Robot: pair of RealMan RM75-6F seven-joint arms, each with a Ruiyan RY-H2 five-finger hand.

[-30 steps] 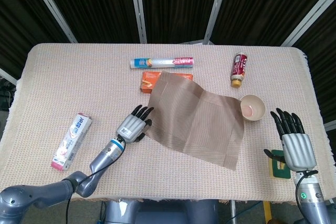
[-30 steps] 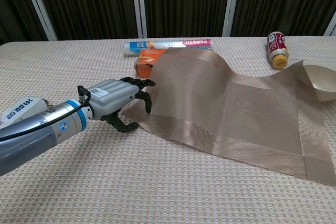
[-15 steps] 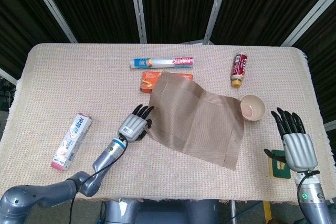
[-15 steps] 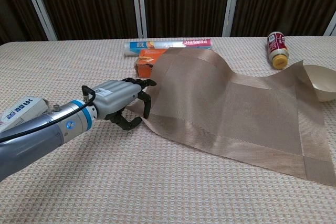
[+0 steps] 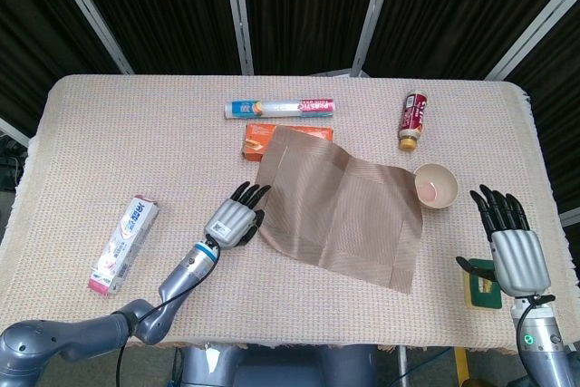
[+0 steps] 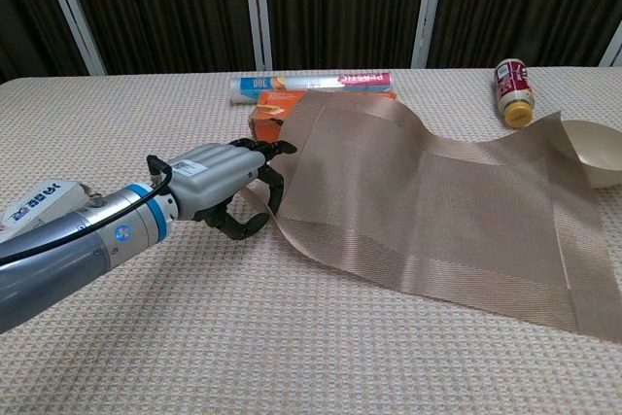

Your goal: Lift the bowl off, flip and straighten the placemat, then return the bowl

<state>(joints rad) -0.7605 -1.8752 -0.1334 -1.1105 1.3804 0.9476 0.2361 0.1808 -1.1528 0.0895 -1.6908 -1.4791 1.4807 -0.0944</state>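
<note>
Backdrop is a dark pleated curtain (image 6: 340,7) split up by pale metal frame bars (image 5: 237,11). The counter (image 5: 136,133) has a beige woven cloth over it, fringed along the edges, and the lighting is even throughout.

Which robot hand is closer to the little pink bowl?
The right hand. It hovers just off the bowl's near-right side, fingers spread, with bare tablecloth between them. The left hand is across the table, holding the left edge of the placemat, which lies between it and the bowl.
</note>
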